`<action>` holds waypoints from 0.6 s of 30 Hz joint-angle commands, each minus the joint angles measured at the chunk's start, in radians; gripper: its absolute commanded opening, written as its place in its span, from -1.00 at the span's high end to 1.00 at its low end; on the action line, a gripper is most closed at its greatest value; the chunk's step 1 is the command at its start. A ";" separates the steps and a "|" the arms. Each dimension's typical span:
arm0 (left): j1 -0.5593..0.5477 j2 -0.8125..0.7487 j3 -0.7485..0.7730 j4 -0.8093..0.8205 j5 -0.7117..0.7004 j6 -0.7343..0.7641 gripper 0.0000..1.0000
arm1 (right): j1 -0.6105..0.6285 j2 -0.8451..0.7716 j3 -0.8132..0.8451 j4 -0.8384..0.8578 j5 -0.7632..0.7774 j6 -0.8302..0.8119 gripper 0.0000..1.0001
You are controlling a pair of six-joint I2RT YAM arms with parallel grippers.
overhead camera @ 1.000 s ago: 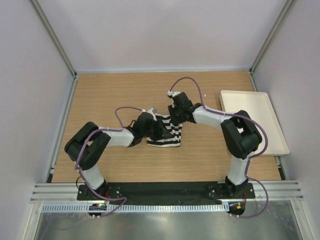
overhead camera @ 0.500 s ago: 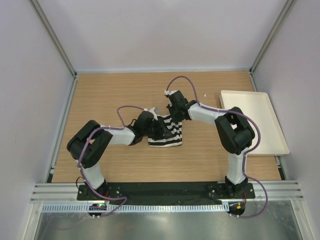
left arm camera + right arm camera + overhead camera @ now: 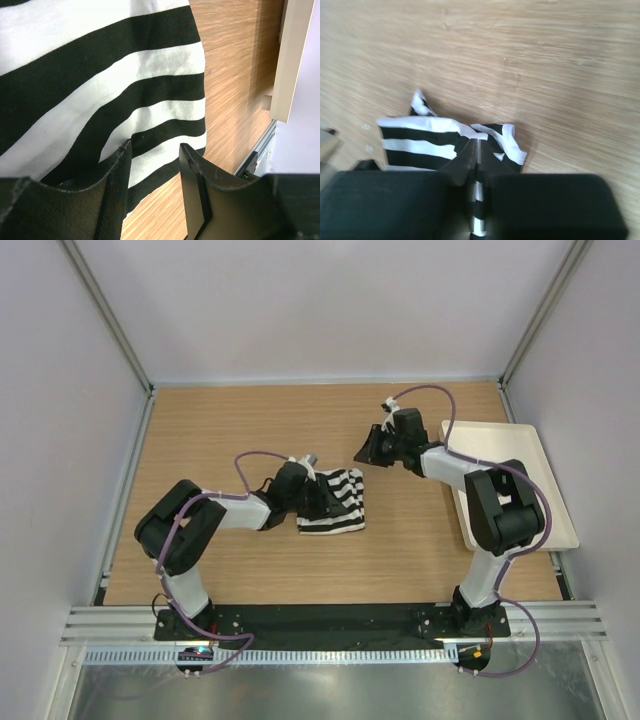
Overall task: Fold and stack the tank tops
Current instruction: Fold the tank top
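The black and white striped tank top (image 3: 340, 502) lies folded into a small rectangle near the middle of the table. My left gripper (image 3: 320, 502) rests low over its left part, jaws open; in the left wrist view (image 3: 152, 150) the striped cloth shows between the fingers and bare wood lies to the right beyond its edge. My right gripper (image 3: 364, 456) hangs up and to the right of the tank top, apart from it, shut with nothing held. In the right wrist view (image 3: 477, 142) the tank top (image 3: 420, 140) lies below the shut jaws, white trim at its corner.
A plain white tray (image 3: 520, 455) sits at the table's right edge, close to the right arm; its rim (image 3: 295, 50) shows in the left wrist view. Grey walls and metal posts (image 3: 110, 320) enclose the wooden table (image 3: 220, 430).
My right gripper shut and pulled away to the right from the tank top's upper right corner. The left gripper stayed on the cloth.
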 commanded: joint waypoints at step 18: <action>-0.002 0.030 -0.019 -0.036 -0.003 0.027 0.10 | -0.051 -0.101 -0.333 0.492 -0.391 0.549 -1.00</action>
